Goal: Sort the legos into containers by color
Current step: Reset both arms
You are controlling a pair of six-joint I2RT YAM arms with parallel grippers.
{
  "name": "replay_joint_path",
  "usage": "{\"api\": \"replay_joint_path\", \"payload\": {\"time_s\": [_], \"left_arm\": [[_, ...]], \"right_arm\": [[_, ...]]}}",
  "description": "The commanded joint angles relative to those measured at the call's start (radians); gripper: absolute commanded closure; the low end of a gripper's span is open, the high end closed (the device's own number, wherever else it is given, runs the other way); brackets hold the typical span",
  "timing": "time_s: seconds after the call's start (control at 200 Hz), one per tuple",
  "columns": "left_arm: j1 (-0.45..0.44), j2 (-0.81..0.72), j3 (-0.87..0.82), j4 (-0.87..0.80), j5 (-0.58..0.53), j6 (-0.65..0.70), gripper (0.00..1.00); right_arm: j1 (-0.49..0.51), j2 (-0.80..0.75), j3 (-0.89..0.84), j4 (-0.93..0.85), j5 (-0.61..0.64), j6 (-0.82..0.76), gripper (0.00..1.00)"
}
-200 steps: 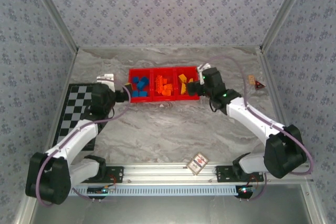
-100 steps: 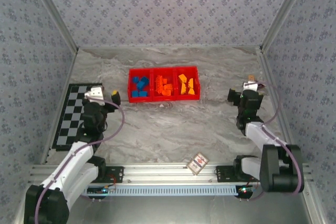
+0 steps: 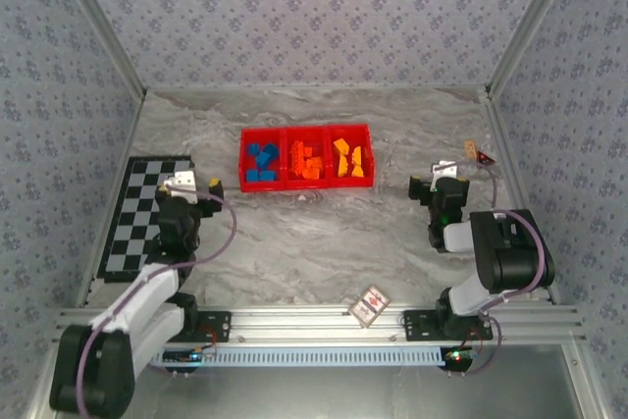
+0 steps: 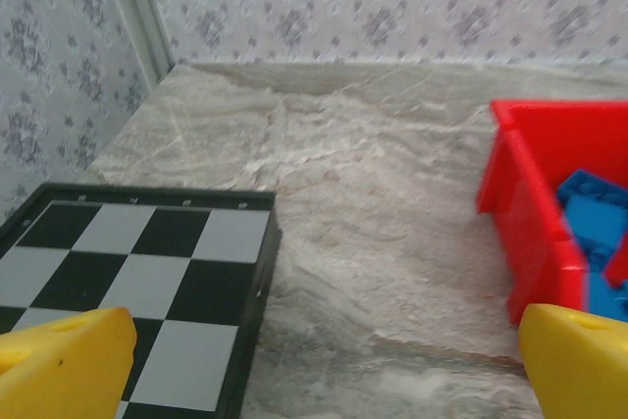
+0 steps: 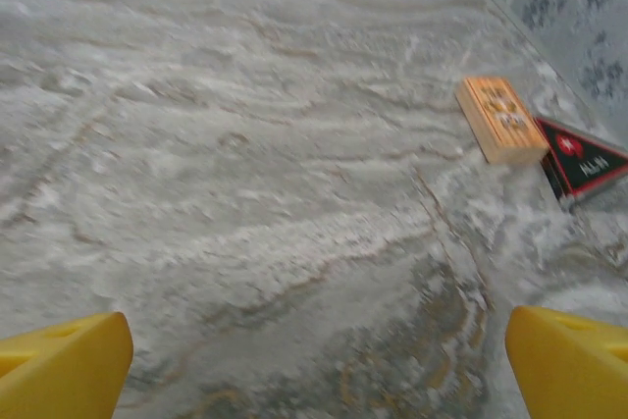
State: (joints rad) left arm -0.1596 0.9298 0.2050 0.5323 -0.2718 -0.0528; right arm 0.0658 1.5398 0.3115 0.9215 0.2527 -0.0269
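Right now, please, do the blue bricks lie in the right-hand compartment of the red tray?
No: the blue bricks lie in the left-hand compartment of the red tray, beside the orange ones in the middle; the top view shows it.

We call it a robot lab cell: patterned panel walls (image 3: 314, 17) ahead of the left gripper (image 3: 203, 186) and right gripper (image 3: 424, 188), marble-look tabletop (image 3: 324, 233) under them, aluminium rail (image 3: 294, 321) behind.

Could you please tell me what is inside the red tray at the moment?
The red tray holds blue bricks on the left, orange-red bricks in the middle and yellow-orange bricks on the right. Each heap overlaps, so any pieces underneath are hidden.
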Motion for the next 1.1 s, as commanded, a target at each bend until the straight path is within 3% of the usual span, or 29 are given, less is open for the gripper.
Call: {"api": "replay_joint_path", "payload": {"time_s": [0.0,0.09,0.19,0.265,0.32,0.37,0.425,0.5,0.655,1.094], "left_arm": [[0.034,0.191,0.035,0.181,0.054,0.052,0.0],[0.049,0.371,0.067,0.322,0.063,0.088,0.0],[0.089,0.493,0.128,0.324,0.144,0.101,0.0],[0.152,0.646,0.141,0.488,0.223,0.062,0.02],[0.182,0.582,0.191,0.274,0.269,0.034,0.01],[0.197,0.627,0.179,0.383,0.293,0.024,0.03],[0.204,0.592,0.195,0.28,0.328,0.031,0.02],[0.205,0.61,0.189,0.332,0.34,0.031,0.0],[0.201,0.607,0.202,0.297,0.267,0.008,0.0],[0.177,0.607,0.211,0.278,0.233,0.025,0.0]], "right_arm": [[0.012,0.006,-0.008,0.104,0.108,-0.015,0.0],[0.015,0.011,-0.008,0.117,0.109,-0.028,0.0],[0.015,0.012,-0.002,0.106,0.105,-0.027,0.0],[0.013,0.01,0.009,0.084,0.092,-0.02,0.0],[0.009,0.009,0.012,0.076,0.088,-0.018,0.0],[0.009,0.01,0.014,0.074,0.086,-0.018,0.0],[0.007,0.008,0.014,0.072,0.085,-0.016,0.0],[0.005,0.01,0.018,0.061,0.077,-0.011,0.0],[-0.051,-0.001,0.049,-0.02,-0.014,0.03,0.0],[-0.053,-0.002,0.049,-0.021,-0.011,0.027,0.0]]}}
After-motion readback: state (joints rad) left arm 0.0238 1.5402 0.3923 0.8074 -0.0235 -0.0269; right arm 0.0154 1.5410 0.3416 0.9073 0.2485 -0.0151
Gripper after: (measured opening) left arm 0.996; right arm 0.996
